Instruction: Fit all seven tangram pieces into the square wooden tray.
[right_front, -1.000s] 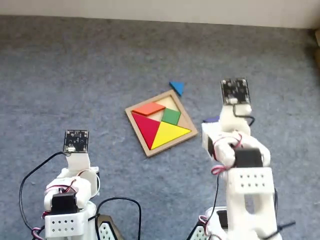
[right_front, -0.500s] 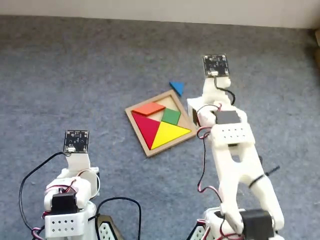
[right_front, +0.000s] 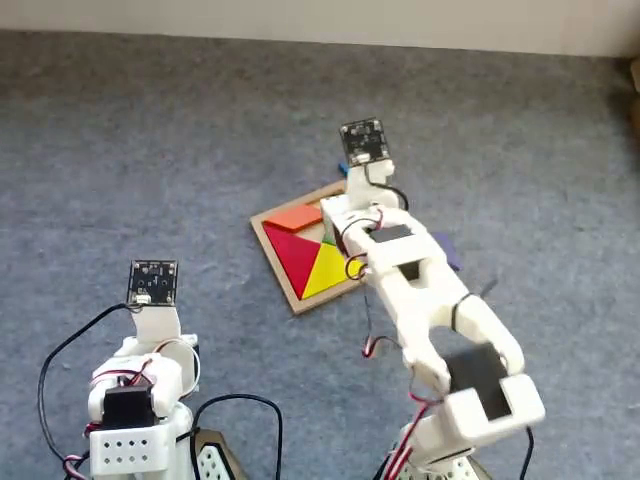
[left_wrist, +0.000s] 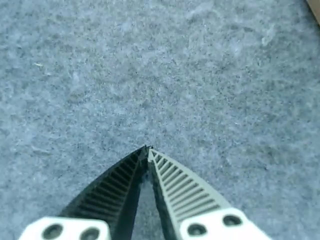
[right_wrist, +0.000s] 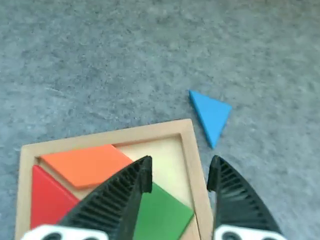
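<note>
Tangram pieces: I count six. Four lie in the square wooden tray (right_wrist: 105, 136): an orange parallelogram (right_wrist: 85, 164), a red triangle (right_front: 292, 255), a yellow triangle (right_front: 326, 272) and a green square (right_wrist: 162, 212). Two lie out on the grey bench (right_front: 150, 130). One is a blue triangle (right_wrist: 211, 114) just outside one corner of the tray. The other is a purple piece (right_front: 449, 254), right of centre in the high view and beside the right arm.

There is one tray, a little left of centre in the high view and turned on the diagonal. It has a bare patch of wood inside the corner nearest the blue triangle.

I have two arms. The left arm (right_front: 140, 395) is folded in the lower left of the high view, well apart from the tray. Its pincer (left_wrist: 146, 149) is closed tip to tip on nothing, over bare bench.

The right arm (right_front: 420, 290) stretches from the lower right up across the tray's right side, covering part of the yellow and green pieces. Its pincer (right_wrist: 180, 174) is partly open and empty over the tray's corner. One fingertip is above the bare wood where it meets the orange and green pieces, and the other is just outside the rim. The blue triangle lies beyond the tips, apart from them. I can't tell whether the tips touch down.
</note>
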